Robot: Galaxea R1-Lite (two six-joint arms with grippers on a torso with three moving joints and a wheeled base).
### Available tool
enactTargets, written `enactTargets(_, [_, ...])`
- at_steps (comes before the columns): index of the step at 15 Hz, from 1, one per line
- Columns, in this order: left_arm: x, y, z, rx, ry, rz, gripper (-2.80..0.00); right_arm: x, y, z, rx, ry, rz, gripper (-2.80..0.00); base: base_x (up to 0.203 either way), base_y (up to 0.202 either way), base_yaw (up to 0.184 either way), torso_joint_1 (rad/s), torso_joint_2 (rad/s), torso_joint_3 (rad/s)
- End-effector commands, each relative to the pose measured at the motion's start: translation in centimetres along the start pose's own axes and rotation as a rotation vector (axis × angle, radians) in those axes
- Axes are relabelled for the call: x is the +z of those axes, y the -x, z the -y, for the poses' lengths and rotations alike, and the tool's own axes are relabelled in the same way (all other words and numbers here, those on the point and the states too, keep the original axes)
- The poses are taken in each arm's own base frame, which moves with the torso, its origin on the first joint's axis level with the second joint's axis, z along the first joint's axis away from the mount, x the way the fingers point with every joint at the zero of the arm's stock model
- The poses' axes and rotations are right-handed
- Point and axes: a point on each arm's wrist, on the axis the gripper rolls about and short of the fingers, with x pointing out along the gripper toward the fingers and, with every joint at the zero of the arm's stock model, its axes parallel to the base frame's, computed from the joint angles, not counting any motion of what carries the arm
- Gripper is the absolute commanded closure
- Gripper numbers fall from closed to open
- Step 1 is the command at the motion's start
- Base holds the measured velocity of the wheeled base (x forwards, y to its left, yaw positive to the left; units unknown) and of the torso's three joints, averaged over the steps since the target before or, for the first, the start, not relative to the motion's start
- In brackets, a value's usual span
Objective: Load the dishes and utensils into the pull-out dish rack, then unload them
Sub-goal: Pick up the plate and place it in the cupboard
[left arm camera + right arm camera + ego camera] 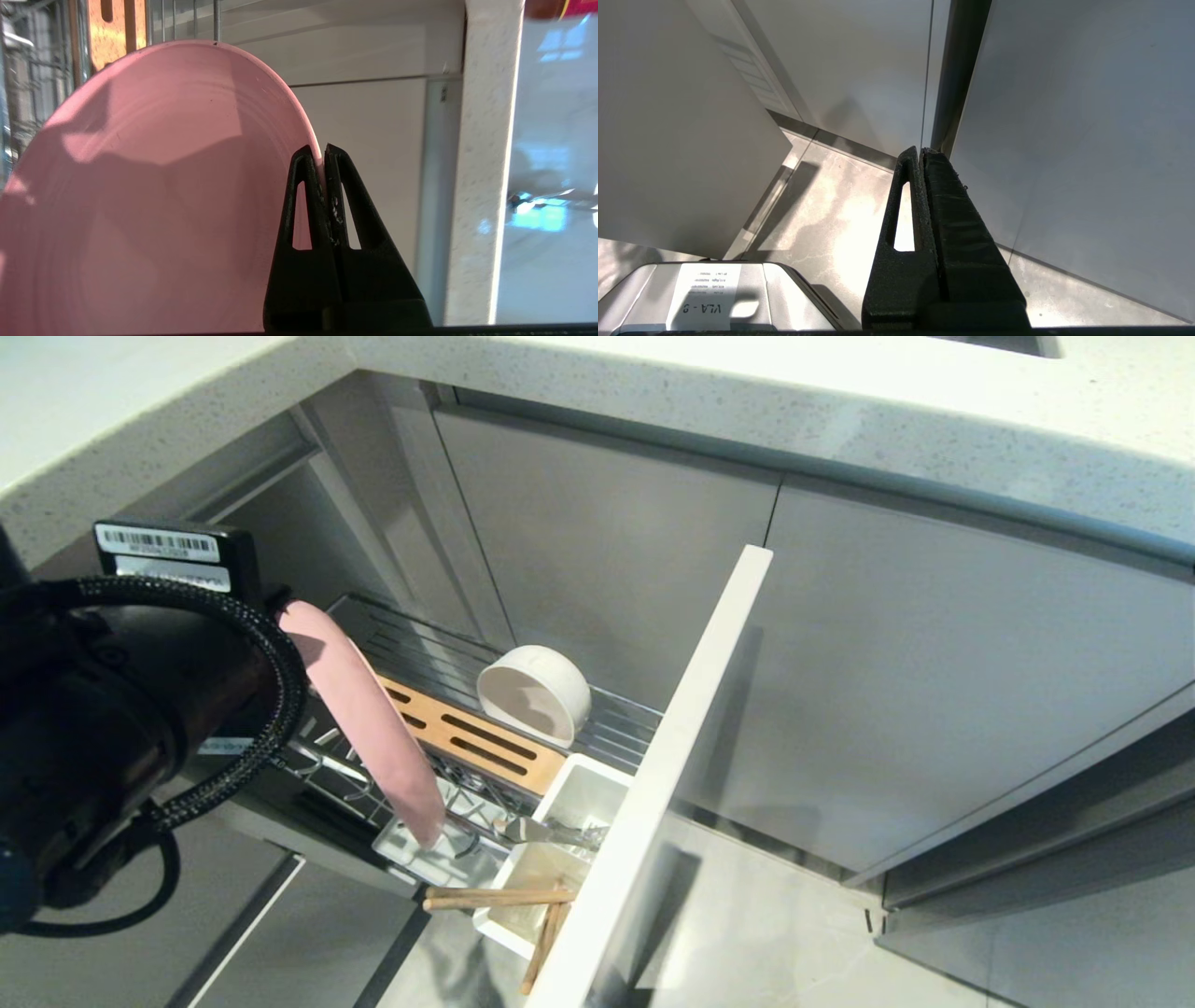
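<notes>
- Left gripper (322,151): fingers pressed together on the rim of the salmon-pink plate (364,709); a thin edge of the plate shows between the two black fingertips in the left wrist view. The plate is held.
- In the head view the plate stands on edge, tilted, above the near-left part of the pull-out dish rack (439,658). Its lower edge is down among the chrome wires, just beside the white tray (411,849); whether it touches wire or tray cannot be told.
- The left arm (103,728), black with a braided cable, fills the left side of the head view and hides its own gripper there.
- White bowl (534,693): lies on its side on the wire basket at the far edge of the rack, mouth facing the slotted wooden strip (471,735), just beside it.
- White cutlery caddy (560,859): at the near end of the rack, against the tall pale-grey front panel (672,775).
- Metal spoon (551,833): lies across the top of the caddy.
- Chopsticks (499,898): one lies roughly level across the caddy's near end, sticking out past its left wall; the other slants down over the caddy's near edge.
- Right gripper (921,151): fingers closed together, nothing between them; it hangs over the pale floor (831,214) beside the grey cabinet doors (1064,116), well apart from the rack.
</notes>
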Motion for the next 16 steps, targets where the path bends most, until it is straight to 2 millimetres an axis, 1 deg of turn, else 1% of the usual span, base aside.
enactTargets(1, [0.1, -0.1, 0.2, -0.010, 0.045, 0.010, 0.00, 0.0, 0.0, 0.0, 0.000, 0.000, -0.002, 0.00, 0.000, 0.000, 0.000, 0.000, 0.00, 0.000])
enactTargets(4, [0.2, -0.1, 0.6, -0.032, 0.085, 0.005, 0.00, 0.0, 0.0, 0.0, 0.000, 0.000, -0.002, 0.00, 0.000, 0.000, 0.000, 0.000, 0.00, 0.000])
enactTargets(11, [0.2, -0.9, -0.2, -0.023, 0.124, 0.007, 0.00, 0.0, 0.0, 0.0, 0.000, 0.000, -0.002, 0.00, 0.000, 0.000, 0.000, 0.000, 0.00, 0.000])
enactTargets(16, [-0.4, -1.5, -1.1, 0.002, 0.137, 0.021, 0.00, 0.0, 0.0, 0.0, 0.000, 0.000, -0.002, 0.00, 0.000, 0.000, 0.000, 0.000, 0.00, 0.000])
